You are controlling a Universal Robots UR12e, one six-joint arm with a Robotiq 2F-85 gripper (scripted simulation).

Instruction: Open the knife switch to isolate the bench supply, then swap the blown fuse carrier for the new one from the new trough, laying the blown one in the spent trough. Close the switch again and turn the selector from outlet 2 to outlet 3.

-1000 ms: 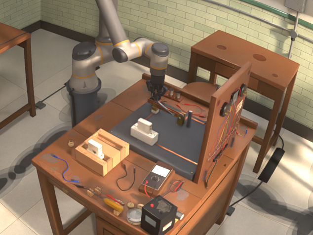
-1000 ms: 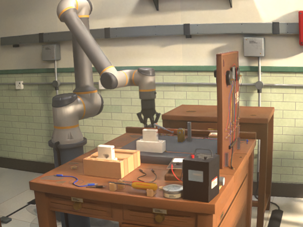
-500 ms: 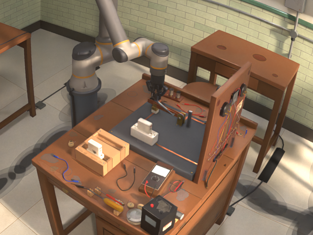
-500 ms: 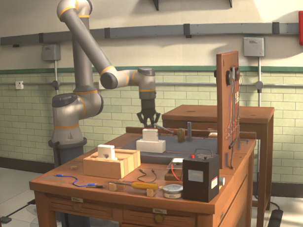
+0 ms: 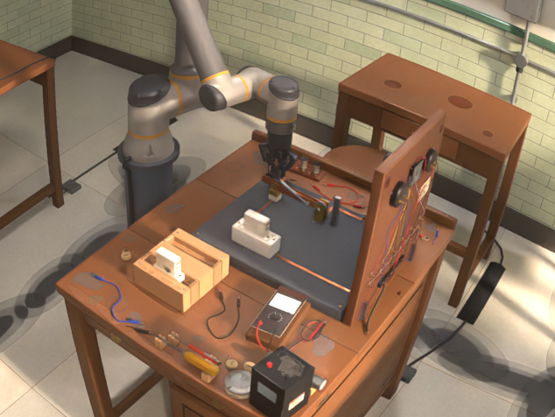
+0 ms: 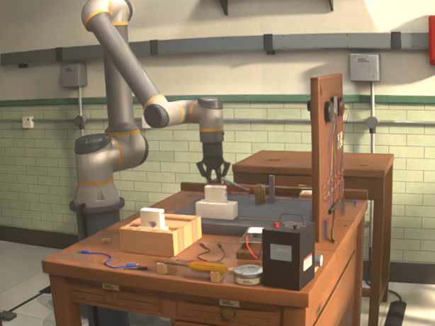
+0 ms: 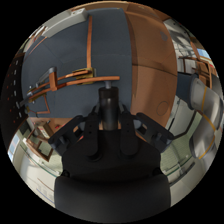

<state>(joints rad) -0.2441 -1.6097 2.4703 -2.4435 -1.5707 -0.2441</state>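
The knife switch blade point(image 5: 293, 192) slopes down from its dark handle point(image 7: 108, 105) toward the brass hinge post point(image 5: 319, 211), its free end close above the white contact block point(image 5: 274, 194). The handle is gripped by my gripper point(image 5: 279, 173) at the back of the grey board. A white fuse carrier point(image 5: 257, 223) sits upright in its white holder point(image 5: 256, 239) at mid-board. Another white carrier point(image 5: 169, 265), with a dark mark, stands in the near trough of the wooden box point(image 5: 181, 268). The other trough holds nothing. The selector's face on the upright panel point(image 5: 396, 215) is hidden.
The raised wooden rail behind the board stands just beyond my gripper, with two small cylinders point(image 5: 310, 166) on it. A dark post point(image 5: 336, 210) stands beside the hinge. A meter point(image 5: 279, 314), a black supply box point(image 5: 281, 380), leads and a screwdriver point(image 5: 197, 357) crowd the front edge.
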